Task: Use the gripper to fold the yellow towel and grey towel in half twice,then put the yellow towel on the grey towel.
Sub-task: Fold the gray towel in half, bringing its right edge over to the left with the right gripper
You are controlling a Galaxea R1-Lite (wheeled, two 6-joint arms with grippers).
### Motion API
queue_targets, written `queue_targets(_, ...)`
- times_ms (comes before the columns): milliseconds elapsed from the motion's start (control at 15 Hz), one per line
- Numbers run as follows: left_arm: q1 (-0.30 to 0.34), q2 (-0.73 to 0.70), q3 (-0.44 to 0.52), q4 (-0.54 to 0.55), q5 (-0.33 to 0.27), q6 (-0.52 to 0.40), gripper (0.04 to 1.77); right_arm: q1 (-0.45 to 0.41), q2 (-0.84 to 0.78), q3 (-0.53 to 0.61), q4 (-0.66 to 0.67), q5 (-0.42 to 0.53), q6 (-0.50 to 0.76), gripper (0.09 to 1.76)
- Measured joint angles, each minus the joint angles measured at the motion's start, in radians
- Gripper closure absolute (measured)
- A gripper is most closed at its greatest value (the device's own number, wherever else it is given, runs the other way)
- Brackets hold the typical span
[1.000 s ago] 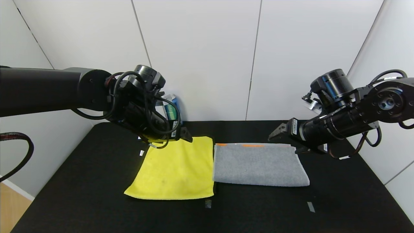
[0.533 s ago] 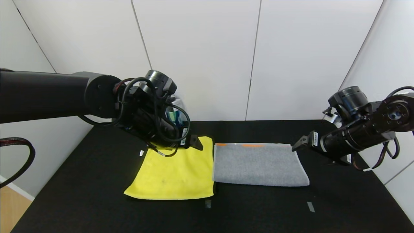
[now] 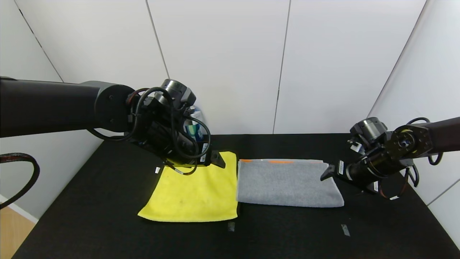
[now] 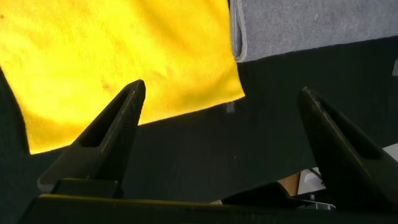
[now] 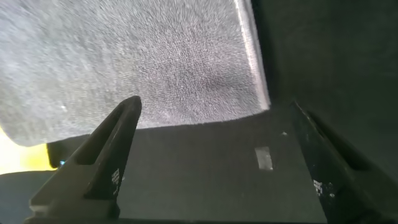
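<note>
Right gripper (image 3: 325, 173) has dropped from up over the far right of the desk (image 3: 107, 223) to the right end of the grey towel (image 3: 287, 183); it now sits low just beside that short edge, fingers spread wide, nothing held. Left gripper (image 3: 215, 160) has slid a bit toward the desk's middle and hovers over the front edge of the yellow towel (image 3: 194, 190), near its front right corner, fingers also wide open, empty. Read: both arms are staging for a grab, so I judge the next fold is about to start, not yet gripped. Yellow towel lies flat, left of centre, one corner reaching toward the front-left; grey towel lies flat beside it at centre-right, edges just about touching, orange patches along its far hem. Grey one looks already folded at least once, judging by its thick rounded near edge; yellow's fold count I can't tell. Stacking not done. Containers: none in play. There's a blue-green bottle-like thing (image 3: 194, 127) at the back edge behind my left wrist, mostly hidden; can't say what's in it.
</note>
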Motion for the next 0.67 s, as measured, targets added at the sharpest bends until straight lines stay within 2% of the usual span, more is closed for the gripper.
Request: queue_targets(667,0.0,0.001,-0.005,0.0,0.0,0.0,0.1,0.011,0.11,-0.078,0.006,0.001,0.001,0.15)
